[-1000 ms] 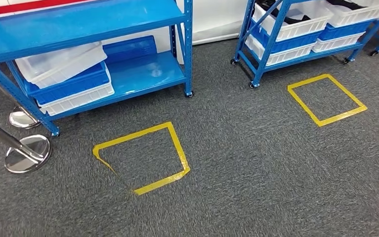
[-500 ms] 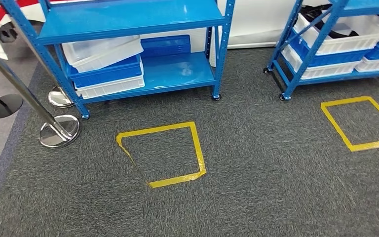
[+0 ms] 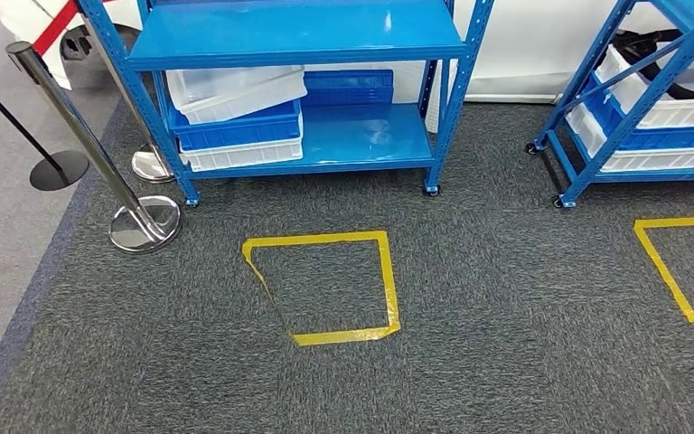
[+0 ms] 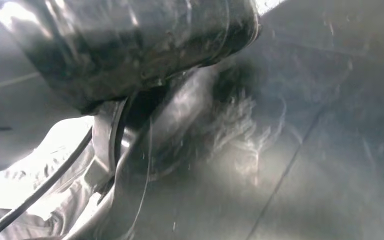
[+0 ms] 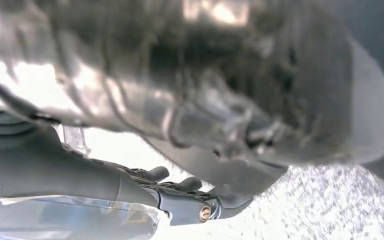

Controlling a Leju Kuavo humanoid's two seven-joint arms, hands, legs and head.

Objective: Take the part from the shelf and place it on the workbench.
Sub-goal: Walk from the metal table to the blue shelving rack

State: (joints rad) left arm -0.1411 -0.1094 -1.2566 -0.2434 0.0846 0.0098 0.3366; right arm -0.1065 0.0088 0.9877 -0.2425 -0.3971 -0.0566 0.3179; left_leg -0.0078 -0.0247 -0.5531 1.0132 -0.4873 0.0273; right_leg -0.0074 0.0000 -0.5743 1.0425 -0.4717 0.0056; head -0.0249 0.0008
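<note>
In the head view, a blue metal shelf rack stands ahead, on the left robot hand's side. Its lower deck carries stacked white and blue plastic bins. A second blue metal rack stands ahead on the right robot hand's side and holds white plastic bins with dark, strap-like items in the top one. You cannot pick out the part for certain; those dark items are the likeliest place for it, as I judge. On the dark grey carpet floor, a yellow tape square lies in front of the first rack. A chrome stanchion post stands further out on the left robot hand's side.

The left wrist view is dark and smeared. From it you cannot tell how the left robot hand is set or whether it holds anything.

In the right wrist view, the right robot hand shows as a dark shape over pale carpet. You cannot tell how far open it is or what it holds.

I read this as a walking stage. It fits an approach to a rack to fetch the part, and equally a carry past the racks towards the bench. Confirm what the robot hands hold before you commit to either.
</note>
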